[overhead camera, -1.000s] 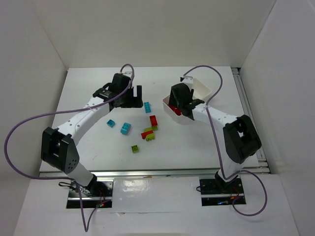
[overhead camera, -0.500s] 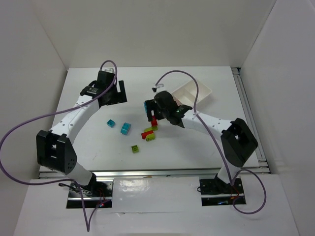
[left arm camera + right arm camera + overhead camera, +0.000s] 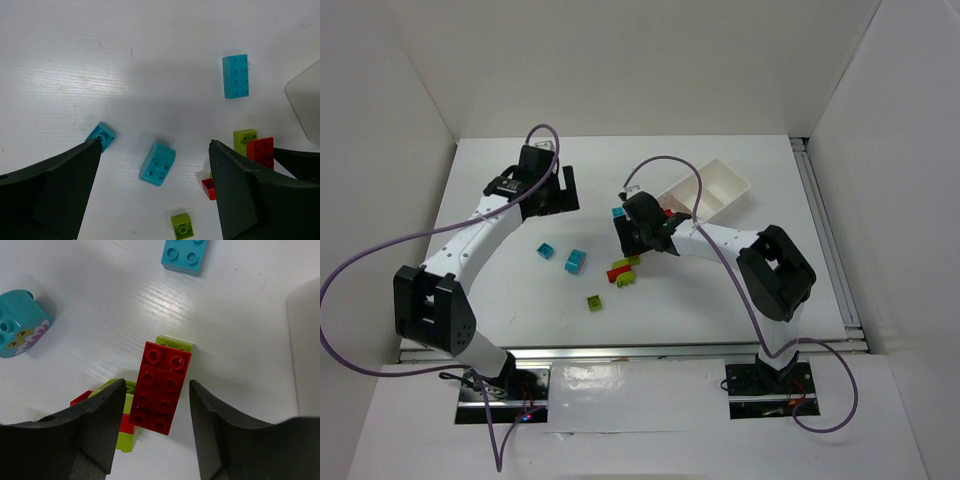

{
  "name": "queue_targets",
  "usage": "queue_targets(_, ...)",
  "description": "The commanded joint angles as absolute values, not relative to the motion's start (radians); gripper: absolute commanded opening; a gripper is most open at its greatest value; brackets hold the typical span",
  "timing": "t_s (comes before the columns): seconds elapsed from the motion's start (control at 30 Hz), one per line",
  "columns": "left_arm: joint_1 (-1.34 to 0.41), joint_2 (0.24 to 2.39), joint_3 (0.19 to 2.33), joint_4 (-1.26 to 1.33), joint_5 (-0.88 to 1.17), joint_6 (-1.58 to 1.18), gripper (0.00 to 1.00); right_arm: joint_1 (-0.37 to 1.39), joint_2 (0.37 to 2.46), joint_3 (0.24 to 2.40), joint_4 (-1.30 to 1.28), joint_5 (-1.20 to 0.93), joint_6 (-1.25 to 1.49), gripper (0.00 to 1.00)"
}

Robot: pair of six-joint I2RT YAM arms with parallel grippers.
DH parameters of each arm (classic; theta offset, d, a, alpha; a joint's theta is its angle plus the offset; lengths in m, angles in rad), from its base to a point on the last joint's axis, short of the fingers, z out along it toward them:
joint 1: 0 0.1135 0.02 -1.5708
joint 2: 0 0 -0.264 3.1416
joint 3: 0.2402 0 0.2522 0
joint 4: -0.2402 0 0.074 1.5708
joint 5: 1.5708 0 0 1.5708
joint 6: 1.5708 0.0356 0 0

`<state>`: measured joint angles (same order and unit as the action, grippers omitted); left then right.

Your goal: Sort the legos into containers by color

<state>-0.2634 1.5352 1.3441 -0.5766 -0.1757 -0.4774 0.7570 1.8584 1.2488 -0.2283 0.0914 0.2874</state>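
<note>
The left gripper [image 3: 155, 144] stands at full width and carries nothing. A rounded cyan brick [image 3: 157, 164] lies on the table beneath the gap between its fingers. A small cyan brick [image 3: 101, 136] lies just beside the fingertip at the left of its wrist view, and a long cyan brick [image 3: 235, 76] lies well ahead of the other finger. The right gripper [image 3: 156, 385] is narrowed around a red brick [image 3: 161, 387], with one finger along each long side; whether the pads bear on it cannot be told. This brick rests partly on a lime brick [image 3: 174, 343] and sits slightly skewed to the jaws. The legos are judged rigid, very light and glossy, hence slippery. Take hold on the flat long walls, low down, never on the studs. A skewed brick may twist as the jaws close, and the lime one beneath may cling and rise with it. The white tray [image 3: 306, 350] lies near, outboard of the finger at the right of that view.
</note>
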Motion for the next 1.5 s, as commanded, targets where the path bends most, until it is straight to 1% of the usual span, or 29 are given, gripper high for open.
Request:
queue_targets(0.0, -0.265, 1.502, 1.333, -0.578, -0.156, -0.488, 0.98, 0.767, 1.841, 1.292, -0.235, 0.116, 0.291, 0.57)
queue_targets(0.03, -0.265, 1.502, 1.333, -0.578, -0.156, -0.488, 0.98, 0.767, 1.841, 1.292, -0.235, 0.117, 0.291, 0.49)
queue_targets(0.1, -0.265, 1.502, 1.333, -0.578, -0.147, -0.488, 0.99, 0.767, 1.841, 1.292, -0.247, 0.117, 0.291, 0.42)
queue_targets(0.17, -0.265, 1.502, 1.333, -0.569, -0.137, -0.488, 0.99, 0.767, 1.841, 1.292, -0.258, 0.117, 0.291, 0.4)
queue_targets(0.23, -0.265, 1.502, 1.342, -0.569, -0.127, -0.488, 0.99, 0.767, 1.832, 1.292, -0.267, 0.129, 0.291, 0.33)
queue_targets(0.27, -0.265, 1.502, 1.342, -0.569, -0.127, -0.488, 0.99, 0.767, 1.822, 1.292, -0.267, 0.129, 0.291, 0.32)
queue_targets(0.3, -0.265, 1.502, 1.342, -0.569, -0.127, -0.488, 0.99, 0.767, 1.822, 1.292, -0.267, 0.138, 0.291, 0.27)
queue_targets(0.43, -0.265, 1.502, 1.351, -0.548, -0.066, -0.469, 1.0, 0.756, 1.755, 1.292, -0.267, 0.147, 0.282, 0.2)
queue_targets(0.5, -0.244, 1.476, 1.339, -0.519, 0.047, -0.428, 1.0, 0.73, 1.667, 1.272, -0.232, 0.095, 0.282, 0.2)
queue_targets(0.53, -0.244, 1.476, 1.33, -0.484, 0.111, -0.408, 1.0, 0.679, 1.631, 1.237, -0.185, -0.005, 0.282, 0.2)
queue_targets(0.57, -0.232, 1.465, 1.33, -0.471, 0.247, -0.361, 1.0, 0.646, 1.594, 1.215, -0.157, -0.07, 0.282, 0.2)
queue_targets(0.6, -0.232, 1.465, 1.33, -0.471, 0.302, -0.344, 1.0, 0.608, 1.529, 1.195, -0.128, -0.148, 0.282, 0.2)
queue_targets(0.63, -0.223, 1.465, 1.33, -0.459, 0.361, -0.328, 1.0, 0.568, 1.499, 1.155, -0.071, -0.319, 0.294, 0.2)
queue_targets(0.67, -0.222, 1.465, 1.318, -0.425, 0.417, -0.319, 1.0, 0.495, 1.476, 1.14, -0.049, -0.392, 0.304, 0.2)
queue_targets(0.7, -0.213, 1.442, 1.286, -0.395, 0.521, -0.319, 1.0, 0.464, 1.45, 1.14, -0.037, -0.455, 0.322, 0.2)
queue_targets(0.73, -0.198, 1.442, 1.264, -0.359, 0.584, -0.319, 1.0, 0.418, 1.45, 1.14, -0.037, -0.569, 0.322, 0.2)
queue_targets(0.77, -0.198, 1.428, 1.246, -0.324, 0.639, -0.331, 1.0, 0.401, 1.45, 1.14, -0.037, -0.615, 0.322, 0.2)
queue_targets(0.8, -0.186, 1.428, 1.229, -0.29, 0.757, -0.35, 1.0, 0.387, 1.45, 1.14, -0.037, -0.659, 0.331, 0.2)
queue_targets(0.9, -0.166, 1.417, 1.163, -0.114, 0.927, -0.411, 0.99, 0.36, 1.428, 1.127, 0.014, -0.803, 0.36, 0.2)
queue_targets(0.93, -0.166, 1.417, 1.129, 0.011, 1.028, -0.482, 0.98, 0.347, 1.419, 1.117, 0.031, -0.836, 0.388, 0.2)
queue_targets(1.03, -0.166, 1.436, 1.057, 0.222, 1.167, -0.659, 0.98, 0.322, 1.419, 1.095, 0.113, -0.943, 0.454, 0.2)
queue_targets(1.1, -0.166, 1.436, 1.029, 0.413, 1.206, -0.733, 0.98, 0.313, 1.41, 1.085, 0.168, -0.988, 0.478, 0.2)
queue_targets(1.17, -0.166, 1.471, 1.029, 0.459, 1.238, -0.765, 0.98, 0.304, 1.41, 1.085, 0.195, -1.014, 0.511, 0.2)
queue_targets(1.3, -0.186, 1.519, 1.063, 0.423, 1.267, -0.72, 0.96, 0.304, 1.41, 1.066, 0.253, -1.052, 0.549, 0.2)
queue_targets(1.47, -0.233, 1.543, 1.104, 0.292, 1.244, -0.634, 0.96, 0.304, 1.41, 1.066, 0.285, -1.062, 0.577, 0.2)
